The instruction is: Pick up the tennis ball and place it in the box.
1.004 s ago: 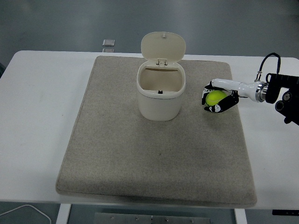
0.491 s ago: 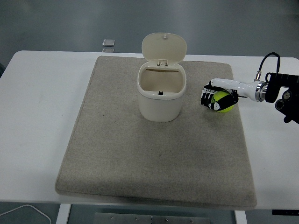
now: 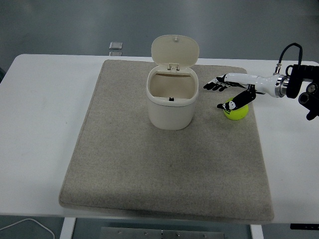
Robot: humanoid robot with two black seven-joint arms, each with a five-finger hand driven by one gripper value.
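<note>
The yellow-green tennis ball lies on the beige mat, right of the cream box, whose hinged lid stands open at the back. My right hand comes in from the right edge and hovers just above and to the left of the ball. Its fingers are stretched out toward the box and hold nothing. The thumb crosses the ball's upper left side. Nothing shows inside the box except a small dark mark on its front rim. The left arm is out of view.
The mat covers most of the white table. A small grey object sits at the table's far edge. A white cable hangs below the near left corner.
The right hand was curled around the ball; it has now opened and risen slightly, and the ball sits on the mat a little further right.
</note>
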